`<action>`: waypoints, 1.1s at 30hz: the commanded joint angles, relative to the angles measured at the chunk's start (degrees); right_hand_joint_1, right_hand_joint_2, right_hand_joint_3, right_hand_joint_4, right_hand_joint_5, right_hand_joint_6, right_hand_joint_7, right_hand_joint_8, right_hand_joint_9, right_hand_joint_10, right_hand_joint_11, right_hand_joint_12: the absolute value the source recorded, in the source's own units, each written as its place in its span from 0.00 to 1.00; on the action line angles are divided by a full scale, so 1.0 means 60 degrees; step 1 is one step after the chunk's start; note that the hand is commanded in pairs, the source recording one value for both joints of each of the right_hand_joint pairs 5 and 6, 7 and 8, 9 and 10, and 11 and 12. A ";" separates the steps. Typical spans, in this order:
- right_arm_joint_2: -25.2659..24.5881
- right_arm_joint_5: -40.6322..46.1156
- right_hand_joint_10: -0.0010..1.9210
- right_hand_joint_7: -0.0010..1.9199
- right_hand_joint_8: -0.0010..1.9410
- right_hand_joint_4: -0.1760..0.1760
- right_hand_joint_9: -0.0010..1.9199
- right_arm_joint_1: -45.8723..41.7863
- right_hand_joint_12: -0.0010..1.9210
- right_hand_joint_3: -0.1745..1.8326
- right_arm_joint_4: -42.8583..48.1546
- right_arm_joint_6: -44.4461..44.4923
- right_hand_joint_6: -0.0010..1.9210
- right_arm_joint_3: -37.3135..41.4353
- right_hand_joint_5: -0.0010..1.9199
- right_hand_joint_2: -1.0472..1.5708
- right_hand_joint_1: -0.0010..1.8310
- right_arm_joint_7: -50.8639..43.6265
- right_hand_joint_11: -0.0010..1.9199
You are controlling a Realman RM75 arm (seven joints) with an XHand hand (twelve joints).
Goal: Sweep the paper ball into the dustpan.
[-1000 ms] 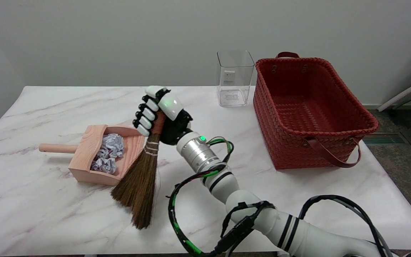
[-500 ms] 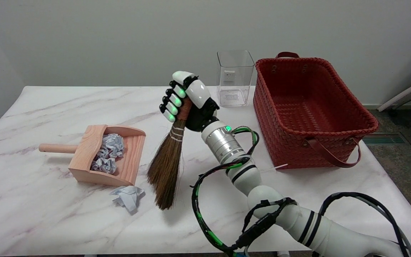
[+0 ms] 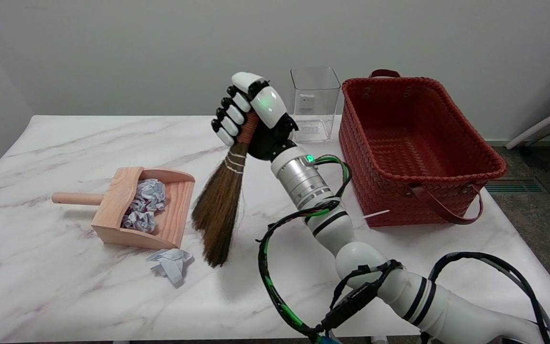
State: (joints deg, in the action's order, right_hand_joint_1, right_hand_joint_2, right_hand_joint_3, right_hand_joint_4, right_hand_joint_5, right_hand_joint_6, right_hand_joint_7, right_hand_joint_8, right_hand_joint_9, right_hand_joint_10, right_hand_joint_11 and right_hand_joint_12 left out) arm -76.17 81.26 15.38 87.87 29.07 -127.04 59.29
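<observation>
My right hand (image 3: 251,114) grips the handle of a small straw broom (image 3: 218,205) and holds it above the table's middle, bristles hanging down and left. A wooden dustpan (image 3: 160,229) lies to the left, its handle pointing left and its mouth facing right. Crumpled paper balls (image 3: 145,204) sit inside it. One more crumpled paper ball (image 3: 171,265) lies on the table just in front of the dustpan's near corner, left of the bristle tips and apart from them.
A red woven basket (image 3: 447,191) with handles stands at the right. A clear square container (image 3: 314,105) stands at the back behind my hand. My arm and its cables (image 3: 280,267) cross the near right of the marble table (image 3: 41,286).
My hand has lifted the broom up and to the right, away from the dustpan. The paper ball that the bristles hid at first now lies in the open by the dustpan's near corner.
</observation>
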 commanded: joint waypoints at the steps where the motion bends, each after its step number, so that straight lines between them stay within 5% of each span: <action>1: -0.1500 -0.0209 1.00 1.00 0.99 0.50 1.00 -0.0357 0.95 0.65 0.0842 -0.0083 1.00 -0.0569 1.00 0.97 0.40 -0.0011 0.95; 11: -0.1949 -0.0188 1.00 1.00 0.99 0.50 1.00 -0.1358 0.96 0.69 0.0549 -0.0085 1.00 -0.1070 1.00 0.91 0.41 0.0082 0.96; 21: -0.2815 -0.0209 1.00 1.00 0.99 0.50 1.00 -0.0784 0.95 0.68 -0.0854 -0.0176 1.00 -0.1193 1.00 0.89 0.41 0.1030 0.95; 33: -0.2291 -0.0209 1.00 1.00 0.99 0.50 1.00 -0.0860 0.94 0.66 -0.2255 -0.0136 1.00 -0.1053 1.00 0.87 0.42 0.2133 0.94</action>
State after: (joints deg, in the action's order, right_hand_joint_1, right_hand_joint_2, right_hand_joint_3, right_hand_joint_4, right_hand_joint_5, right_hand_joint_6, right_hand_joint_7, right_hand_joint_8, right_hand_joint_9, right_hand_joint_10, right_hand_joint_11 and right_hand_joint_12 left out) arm -89.77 80.23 10.26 84.10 28.31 -133.15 64.80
